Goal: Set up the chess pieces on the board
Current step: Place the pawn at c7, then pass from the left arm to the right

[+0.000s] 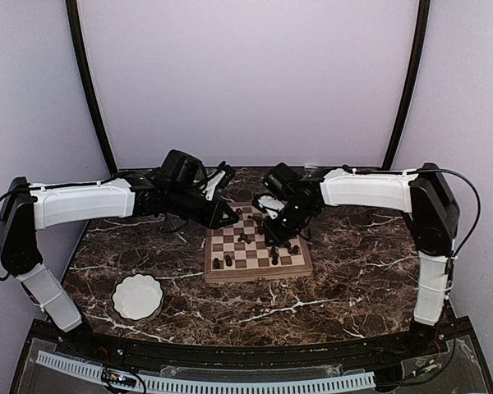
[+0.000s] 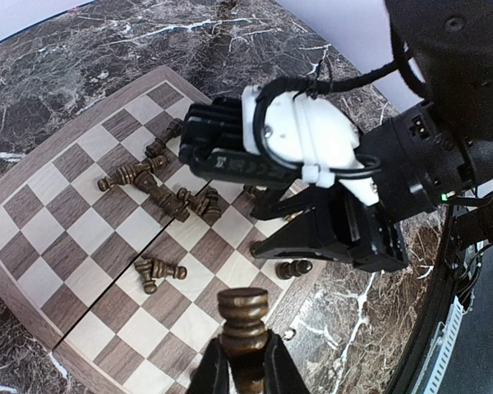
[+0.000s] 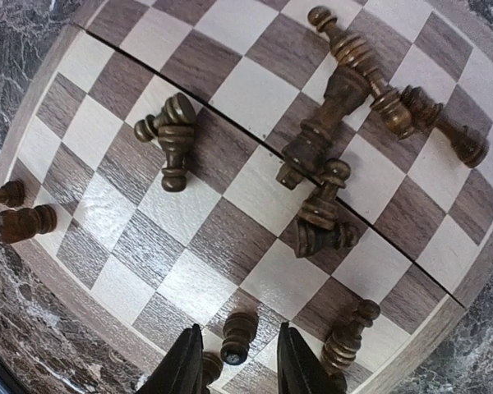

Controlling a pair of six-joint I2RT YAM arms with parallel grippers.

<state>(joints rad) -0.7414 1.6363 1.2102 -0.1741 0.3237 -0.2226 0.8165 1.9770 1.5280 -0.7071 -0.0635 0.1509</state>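
Observation:
The wooden chessboard (image 1: 259, 275) lies mid-table. My left gripper (image 2: 245, 365) is shut on a dark brown chess piece (image 2: 245, 316) and holds it upright above the board; in the top view it (image 1: 229, 215) is at the board's far left corner. My right gripper (image 3: 234, 365) is open over the board (image 3: 230, 82), its fingers either side of a small pawn (image 3: 237, 336) without touching it; in the top view it (image 1: 281, 238) is over the right half. Several chessmen lie toppled: a pair (image 3: 174, 135), a cluster (image 3: 324, 123) and another (image 3: 322, 217).
A white scalloped bowl (image 1: 138, 296) sits on the marble table at the front left. Two pieces (image 3: 20, 222) lie at the board's edge by the marble. The right arm's gripper body (image 2: 312, 156) hangs over the board close to my left gripper.

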